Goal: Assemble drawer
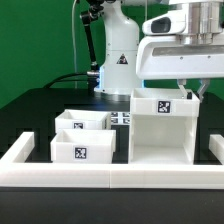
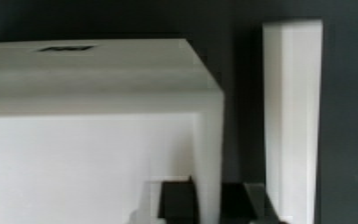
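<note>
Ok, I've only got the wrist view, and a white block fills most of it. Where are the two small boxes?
Observer: Both are outside the casing, on the exterior view's left of it. The front small box and the rear small box stand one behind the other, open tops up.
Operator: And where's the gripper relative to the casing?
Observer: The gripper hangs at the casing's top, toward its rear corner on the exterior view's right.
Operator: Anything along the front?
Observer: A low white border wall runs across in front of the front small box and the casing.
</note>
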Controlling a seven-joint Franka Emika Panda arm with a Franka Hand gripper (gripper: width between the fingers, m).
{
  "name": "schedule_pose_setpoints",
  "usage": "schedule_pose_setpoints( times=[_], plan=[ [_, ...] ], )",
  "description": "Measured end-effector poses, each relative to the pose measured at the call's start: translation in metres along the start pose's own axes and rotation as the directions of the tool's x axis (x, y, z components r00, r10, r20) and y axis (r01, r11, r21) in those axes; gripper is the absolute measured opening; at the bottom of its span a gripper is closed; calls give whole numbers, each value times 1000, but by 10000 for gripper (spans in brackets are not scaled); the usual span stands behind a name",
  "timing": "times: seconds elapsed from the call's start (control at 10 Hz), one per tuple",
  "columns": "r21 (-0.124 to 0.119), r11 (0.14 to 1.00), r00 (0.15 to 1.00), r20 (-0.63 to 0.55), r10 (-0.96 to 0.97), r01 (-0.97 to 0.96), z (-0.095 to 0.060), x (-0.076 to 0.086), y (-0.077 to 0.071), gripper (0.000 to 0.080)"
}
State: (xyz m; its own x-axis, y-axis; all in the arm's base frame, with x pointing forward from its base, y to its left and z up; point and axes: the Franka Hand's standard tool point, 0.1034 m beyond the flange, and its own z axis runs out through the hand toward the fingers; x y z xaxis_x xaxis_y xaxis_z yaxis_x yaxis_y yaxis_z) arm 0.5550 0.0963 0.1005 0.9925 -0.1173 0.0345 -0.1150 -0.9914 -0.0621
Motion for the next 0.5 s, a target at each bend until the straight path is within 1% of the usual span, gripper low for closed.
schedule_pose_setpoints(
  times=[0.1,0.2,0.5],
  plan=[
    [5,1000,1000,-13,7,-7,0,9,-3,38],
    [7,1000,1000,-18,7,-7,0,13,-4,38],
    [8,1000,1000,-18,11,-11,0,13,-5,38]
  ],
)
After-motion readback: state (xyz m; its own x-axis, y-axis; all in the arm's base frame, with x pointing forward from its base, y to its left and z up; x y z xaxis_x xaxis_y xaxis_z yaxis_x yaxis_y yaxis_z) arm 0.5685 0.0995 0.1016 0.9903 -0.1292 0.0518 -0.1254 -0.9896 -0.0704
